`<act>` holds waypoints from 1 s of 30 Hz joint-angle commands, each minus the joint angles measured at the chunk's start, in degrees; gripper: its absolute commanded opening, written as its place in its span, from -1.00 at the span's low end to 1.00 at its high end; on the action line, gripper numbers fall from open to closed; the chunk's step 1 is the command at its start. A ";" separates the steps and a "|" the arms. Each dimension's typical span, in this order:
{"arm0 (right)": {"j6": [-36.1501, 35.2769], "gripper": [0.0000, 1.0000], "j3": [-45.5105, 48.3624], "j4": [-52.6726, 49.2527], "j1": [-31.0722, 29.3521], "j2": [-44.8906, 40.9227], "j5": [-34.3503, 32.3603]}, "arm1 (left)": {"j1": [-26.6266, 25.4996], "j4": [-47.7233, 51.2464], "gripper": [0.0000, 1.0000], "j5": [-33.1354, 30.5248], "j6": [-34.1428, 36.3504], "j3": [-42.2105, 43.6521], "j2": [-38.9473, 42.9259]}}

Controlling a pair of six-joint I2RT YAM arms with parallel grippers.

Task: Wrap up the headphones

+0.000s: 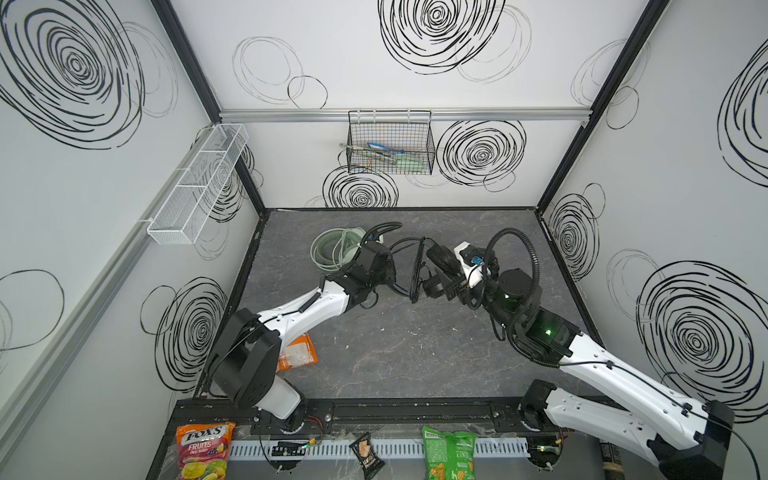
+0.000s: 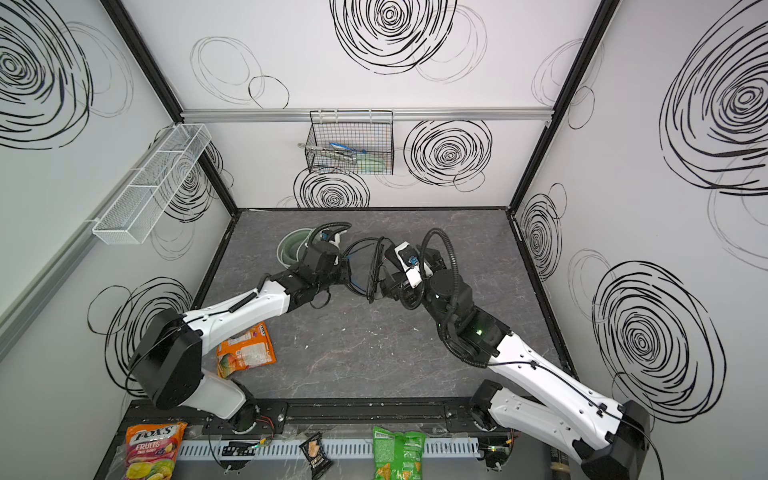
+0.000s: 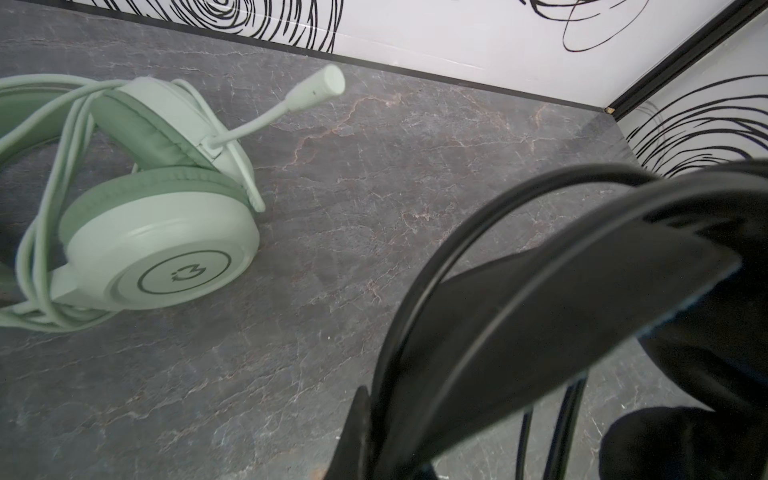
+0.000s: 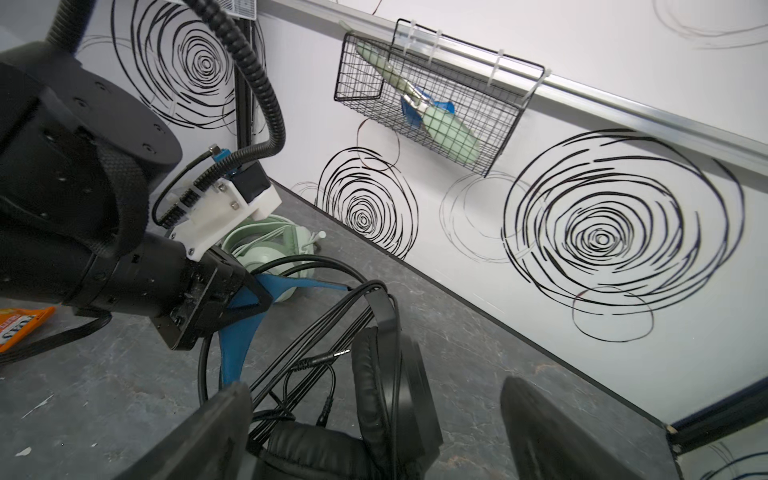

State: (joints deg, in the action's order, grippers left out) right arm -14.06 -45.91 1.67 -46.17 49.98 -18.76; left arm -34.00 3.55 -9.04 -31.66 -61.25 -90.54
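Clenches left hand (image 4: 255, 301) on black headphones' (image 1: 438, 257) headband (image 4: 309, 285); poises released right hand (image 4: 374, 390) around ear cup (image 4: 415, 374) just right, seemingly untouched.

I am reading "FOX'S" and "FRUITS" on the candy bag (image 1: 203, 451) in both top views; print on the green snack bag (image 1: 448, 455) is showing too small.

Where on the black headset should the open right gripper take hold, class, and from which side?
Probably the upright ear cup, squeezed across its flat faces. The left gripper pinches the headband, so the cups end faces the right arm. Coming in from that side, the right gripper has its fingers either side of the cups; the padded cup offers firmer purchase than the thin wrapped cable.
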 commanded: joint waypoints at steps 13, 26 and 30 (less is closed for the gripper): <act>5.13 0.95 3.78 -0.11 10.69 -6.60 5.08 | 4.52 -5.19 -1.00 2.44 -6.90 -19.18 -21.82; 6.77 0.95 5.14 0.96 13.02 -6.81 7.95 | 5.61 -1.44 -0.66 1.66 -6.71 -24.79 -29.07; 6.86 0.95 5.39 1.21 13.29 -6.90 8.21 | 5.34 -1.66 -0.66 1.08 -6.88 -24.62 -29.34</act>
State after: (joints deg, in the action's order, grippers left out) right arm -8.08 -41.12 1.02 -33.32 43.92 -11.29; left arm -29.19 4.71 -7.62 -36.36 -84.14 -119.68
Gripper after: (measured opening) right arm 0.975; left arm 0.173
